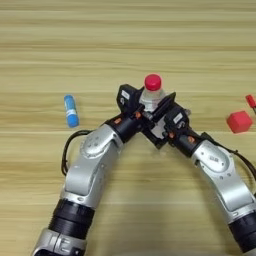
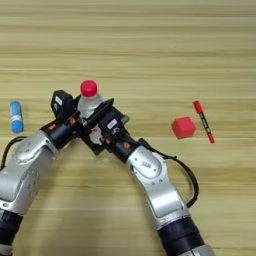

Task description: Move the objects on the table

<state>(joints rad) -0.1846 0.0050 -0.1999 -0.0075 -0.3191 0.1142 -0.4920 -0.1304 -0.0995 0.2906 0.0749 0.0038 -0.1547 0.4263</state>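
Both arms met at the middle of the table (image 1: 128,45), their grippers converging on the bottle (image 1: 151,96) from either side. The bottle stood upright on the wood, its red cap (image 1: 153,82) clear above the black fingers.

The left gripper (image 1: 134,102) came in from the lower left, its black head pressed against the bottle's left side. The right gripper (image 1: 162,112) came in from the lower right, its fingers angled up toward the bottle's right side and base. The two heads overlapped so tightly around the clear body that I could not tell whether either pair of fingers was clenched on the bottle or merely lying against it — the bottle's lower half was hidden behind them.

The other things lay well apart from this cluster. The tube (image 1: 71,110) rested on its side far to the left, blue cap toward the robot, white band in the middle. The cube (image 2: 183,127) sat to the right of the arms, and just beside it, further right, the pen (image 2: 203,121) lay slanted, its cap end pointing away from the robot. Cube and pen were near each other but not touching.

A black cable looped off each forearm — one by the left elbow, one by the right.
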